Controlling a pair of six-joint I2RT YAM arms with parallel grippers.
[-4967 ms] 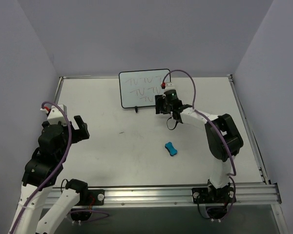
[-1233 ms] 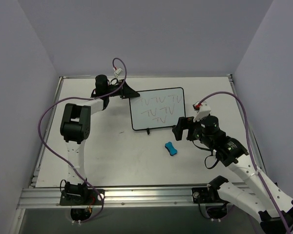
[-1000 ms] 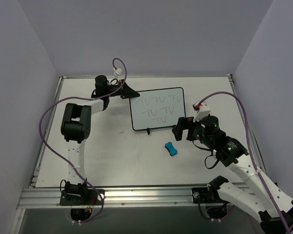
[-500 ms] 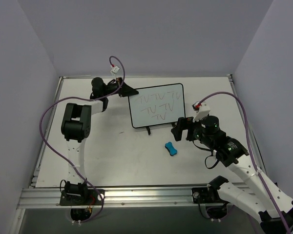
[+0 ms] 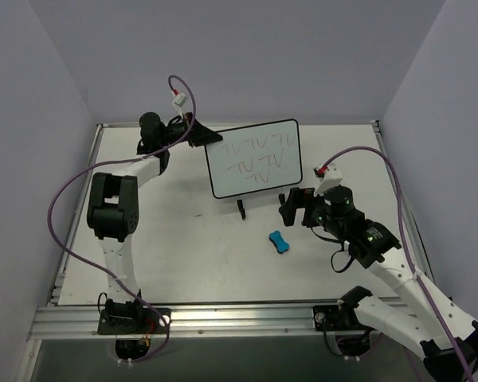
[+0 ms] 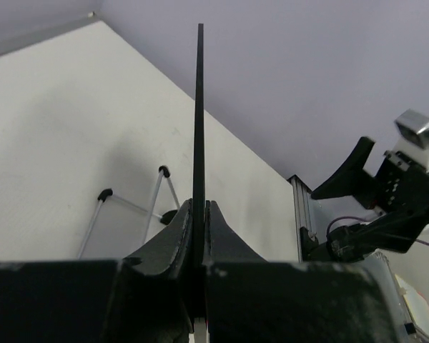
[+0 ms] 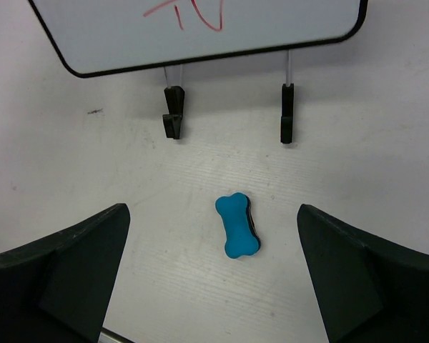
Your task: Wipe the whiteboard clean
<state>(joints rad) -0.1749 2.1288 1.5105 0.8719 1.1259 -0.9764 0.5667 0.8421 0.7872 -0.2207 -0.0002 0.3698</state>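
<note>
left jaws pinching whiteboard (image 5: pixel 255 159), right jaws wide near eraser (image 7: pixel 237 226)

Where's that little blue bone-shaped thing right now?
In the overhead view the blue eraser lies on the table right of centre, on the near side of the whiteboard, close to the open right gripper.
</note>
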